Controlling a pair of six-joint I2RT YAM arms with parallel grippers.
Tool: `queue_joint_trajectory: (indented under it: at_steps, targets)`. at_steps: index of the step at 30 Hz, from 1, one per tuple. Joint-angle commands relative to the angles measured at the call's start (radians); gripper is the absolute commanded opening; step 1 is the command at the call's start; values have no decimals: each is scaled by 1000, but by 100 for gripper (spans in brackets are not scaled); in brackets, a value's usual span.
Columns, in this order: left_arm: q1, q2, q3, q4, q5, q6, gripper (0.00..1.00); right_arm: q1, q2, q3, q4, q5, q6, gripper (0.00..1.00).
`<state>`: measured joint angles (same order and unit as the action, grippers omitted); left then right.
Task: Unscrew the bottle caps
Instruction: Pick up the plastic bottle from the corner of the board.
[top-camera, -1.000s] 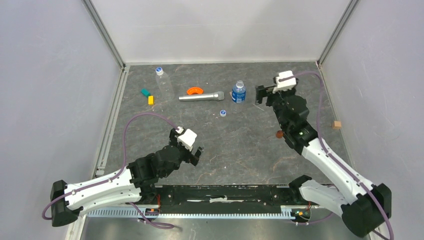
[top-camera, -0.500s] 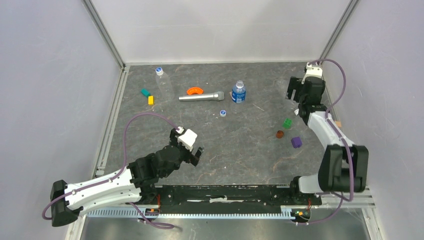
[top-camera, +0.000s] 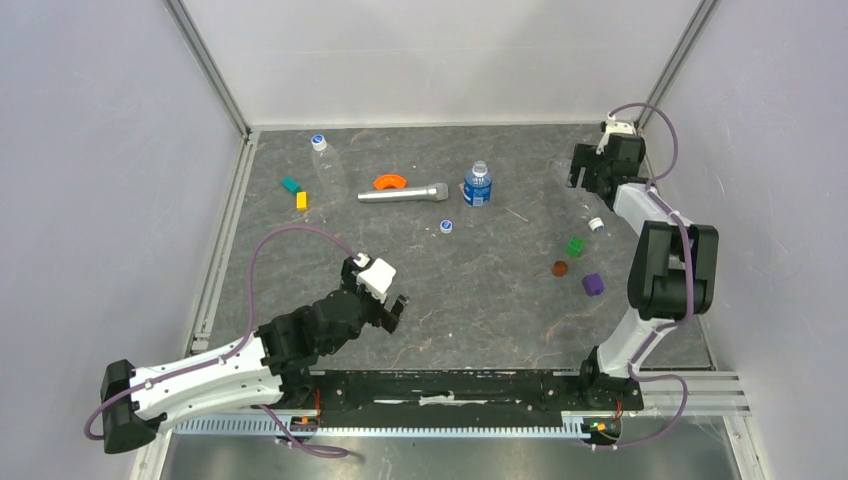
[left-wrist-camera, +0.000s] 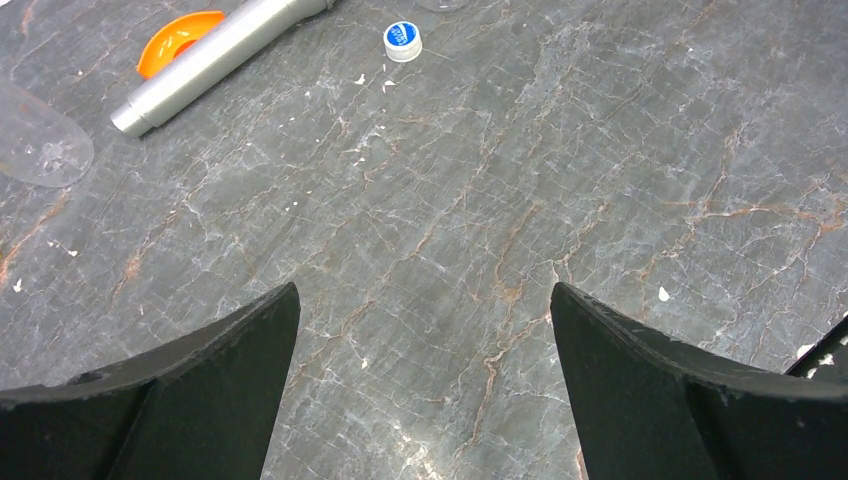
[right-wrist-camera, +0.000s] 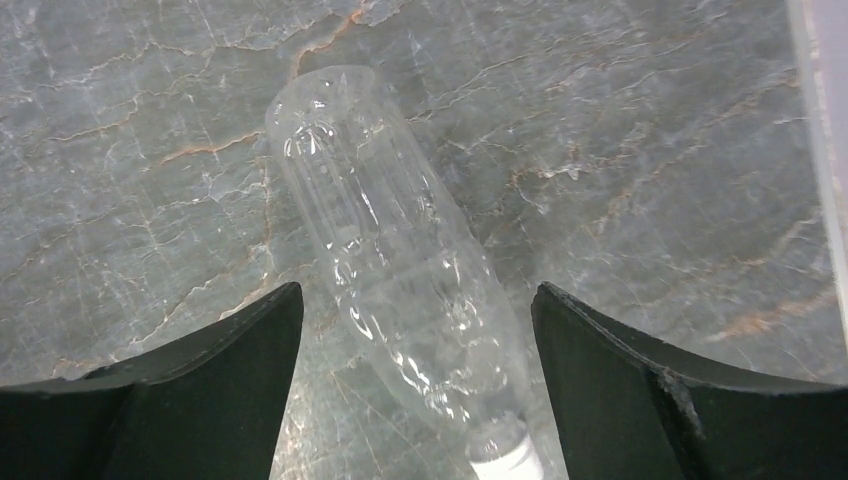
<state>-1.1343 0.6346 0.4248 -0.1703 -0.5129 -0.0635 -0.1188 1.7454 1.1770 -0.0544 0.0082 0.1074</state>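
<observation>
Since one loose cap (top-camera: 446, 226) lies flat on the table (top-camera: 480, 290) at centre frame of the top view, apart from every bottle, at least one unscrewing looks done. It sits just below-left of the labelled bottle (top-camera: 477, 187), which stands upright in the upper middle. Its top reads bluish, too small to tell if a cap is on it.

Long clear bottle (top-camera: 327, 168) lies on its side at upper left, with its cap (top-camera: 318, 141) at the far end, apparently screwed on. So that one is left to do.

Second clear bottle (right-wrist-camera: 395, 260) lies on its side at upper right of the top view, directly under the right gripper (right-wrist-camera: 417, 290). Jaws are spread wide, one finger on each side of the bottle in the wrist view, not touching it and gripping nothing. The bottle's white neck end (right-wrist-camera: 505, 465) points to the bottom edge of that view. A small white piece (top-camera: 596, 225) in the top view matches it; cap on or off, cannot tell.

Left gripper (left-wrist-camera: 422, 295) is at lower-centre left of the top view, jaws wide apart and empty over bare table, well away from all the bottles.

Judgement: roughly one cap off, two probably remaining, and a grasp on the right-hand bottle comes next.

Clutter near the loose cap: silver cylinder (top-camera: 403, 192) and orange piece (top-camera: 389, 181).
</observation>
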Motion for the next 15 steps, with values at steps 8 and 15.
queue_joint_trajectory:
  at_steps: [8, 15]
  targets:
    - [6, -8, 30, 25, 6, -45, 100, -16, 204, 125, -28, -99, -38, 88]
    - [6, -14, 32, 22, -21, -67, 100, -16, 198, 84, -28, -132, -51, 71]
